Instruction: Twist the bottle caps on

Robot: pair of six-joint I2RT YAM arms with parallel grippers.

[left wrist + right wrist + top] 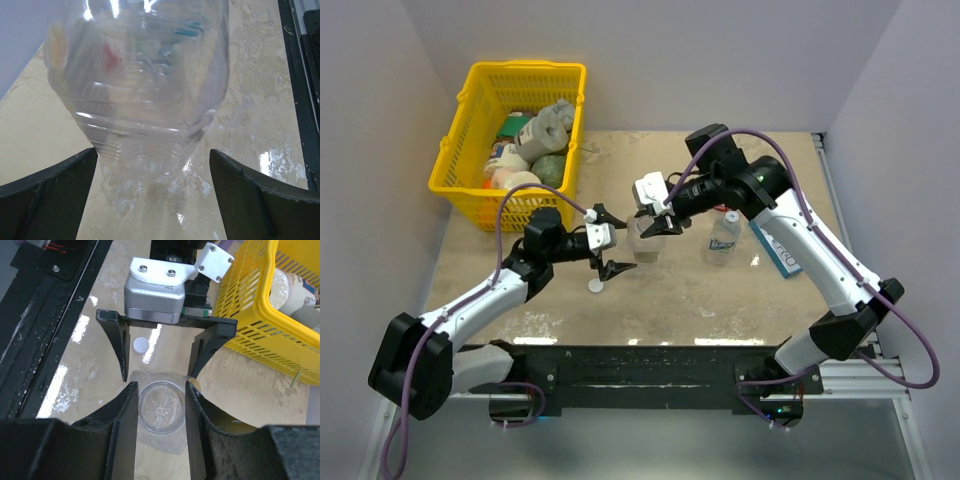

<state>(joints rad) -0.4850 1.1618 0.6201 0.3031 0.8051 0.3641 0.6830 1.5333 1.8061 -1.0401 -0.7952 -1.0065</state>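
Jaws of right gripper [160, 395] pinch the round top of clear squarish plastic bottle [642, 243], mid-table; cap or bare neck, cannot tell. Jaws of left gripper [618, 242] spread, flanking its body, apart. Small white round cap [596, 286] lies loose toward the table's near edge. Short blue-labelled clear bottle [723, 240] seems capped. Count: two bottles, one loose cap. Most capping is probably left.

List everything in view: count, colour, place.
unlabelled bottle: one, clear, uncapped, table centre
labelled bottle: one, clear, right of the first
cap: one, white, loose on the table near the left arm
flat box: one, blue and white, right side
basket: one, yellow, far left, holding assorted items
table: one, beige
left hand: open, flanking the unlabelled bottle
right hand: shut on the unlabelled bottle's neck
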